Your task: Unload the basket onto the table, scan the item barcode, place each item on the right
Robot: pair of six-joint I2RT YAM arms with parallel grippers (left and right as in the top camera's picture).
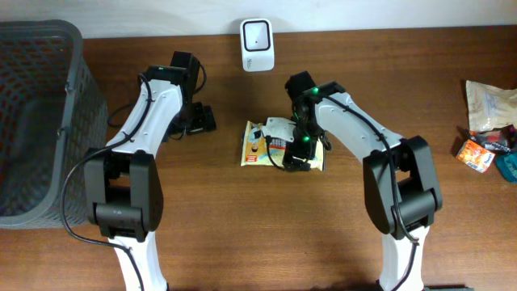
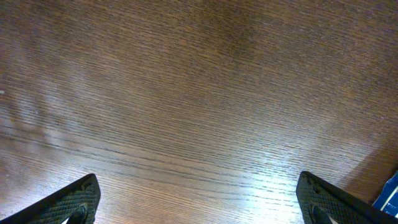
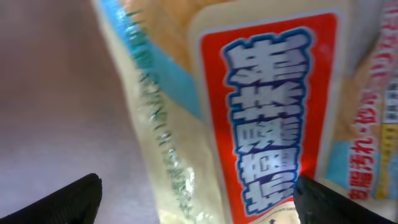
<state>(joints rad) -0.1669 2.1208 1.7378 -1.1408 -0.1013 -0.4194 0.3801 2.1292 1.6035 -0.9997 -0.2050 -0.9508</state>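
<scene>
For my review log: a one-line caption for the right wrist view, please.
Open right gripper close over a red-labelled cleaning product packet lying on the wooden table.

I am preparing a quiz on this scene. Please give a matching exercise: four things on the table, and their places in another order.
1 scanner
2 basket
3 cleaning product packet
4 heap of packets

a at the right edge of the table
b below the right gripper
c at the left edge
d at the far edge, middle

Pairs: 1-d, 2-c, 3-b, 4-a
</scene>
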